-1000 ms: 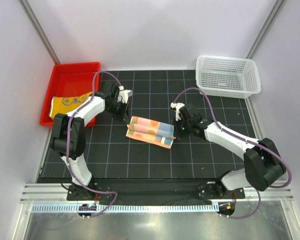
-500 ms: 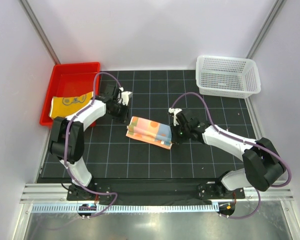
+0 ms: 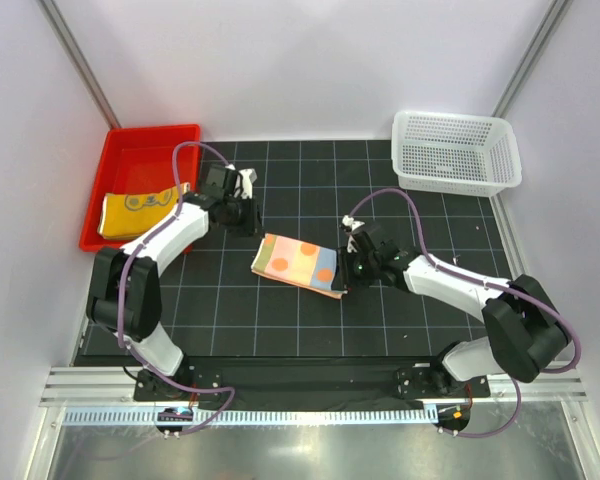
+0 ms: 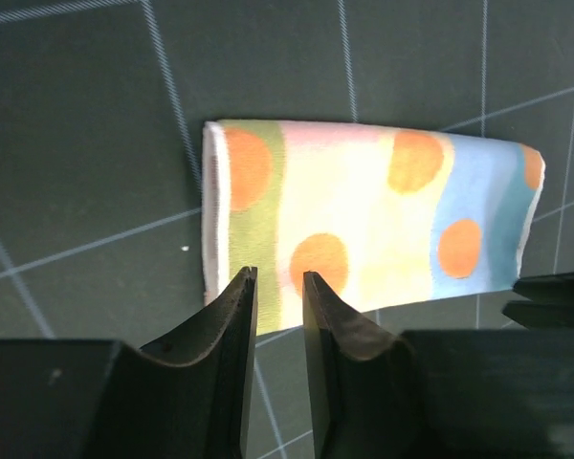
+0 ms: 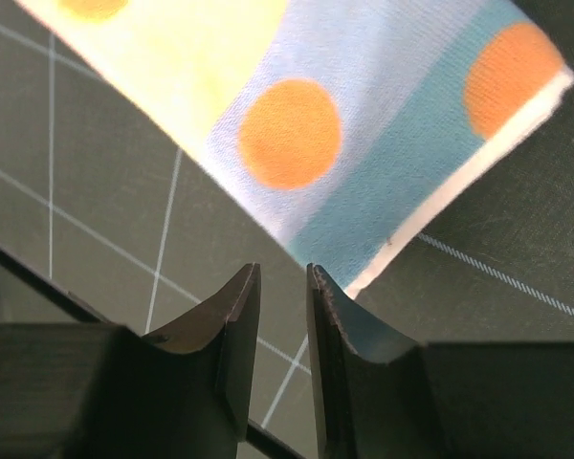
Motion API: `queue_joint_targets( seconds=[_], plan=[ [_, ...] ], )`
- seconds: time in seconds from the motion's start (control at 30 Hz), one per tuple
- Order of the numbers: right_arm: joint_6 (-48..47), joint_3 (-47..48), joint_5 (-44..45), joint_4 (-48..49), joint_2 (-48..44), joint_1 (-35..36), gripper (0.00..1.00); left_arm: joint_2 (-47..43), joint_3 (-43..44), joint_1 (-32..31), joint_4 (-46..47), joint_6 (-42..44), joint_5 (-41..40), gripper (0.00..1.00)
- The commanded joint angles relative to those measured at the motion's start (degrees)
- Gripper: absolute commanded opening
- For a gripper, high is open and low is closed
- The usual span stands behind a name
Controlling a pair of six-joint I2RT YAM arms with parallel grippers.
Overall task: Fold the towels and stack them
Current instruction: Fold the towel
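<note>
In the middle of the black gridded mat (image 3: 280, 320) the polka-dot towel (image 3: 298, 264) lies folded into a flat, slightly skewed rectangle, with an arm at each end. The left gripper (image 3: 246, 212) hangs just beyond the towel's far left corner. In its wrist view the left gripper (image 4: 277, 292) has its two dark fingers (image 4: 237, 306) parted by only a narrow slit. Nothing is caught between them, and the polka-dot towel (image 4: 364, 220) lies spread beneath the tips. The right gripper (image 3: 350, 265) sits at the towel's right edge. Seen from its own wrist, the right gripper (image 5: 280, 277) shows the same thin gap, also holding nothing. Its tips are just beside the white-hemmed blue corner of the polka-dot towel (image 5: 344, 143); whether they brush the cloth cannot be told. Far to the left, the yellow-orange towel (image 3: 135, 210) rests folded in the red tray (image 3: 145, 132), and the white mesh basket (image 3: 455, 150) stands at the far right corner of the mat.
</note>
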Motion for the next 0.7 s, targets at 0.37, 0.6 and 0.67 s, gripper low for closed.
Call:
queue_joint_targets(
  seconds=[0.37,0.6,0.67],
  plan=[
    [11.7,1.8,9.4,-0.2,-2.4,0.4,0.36,2.2,-5.8,-1.1,4.6,-11.0,-3.0,0.28],
    [19.7,4.0,20.7,-3.3,-2.2,0.0,0.42,5.1,2.9,-1.0,-6.2,-7.6,-10.5,0.41],
    [22.4,3.7,22.9,-4.3,-1.7,0.0,0.5,6.8,4.4,-1.1,-7.6,-6.8,-9.5,0.44]
  ],
)
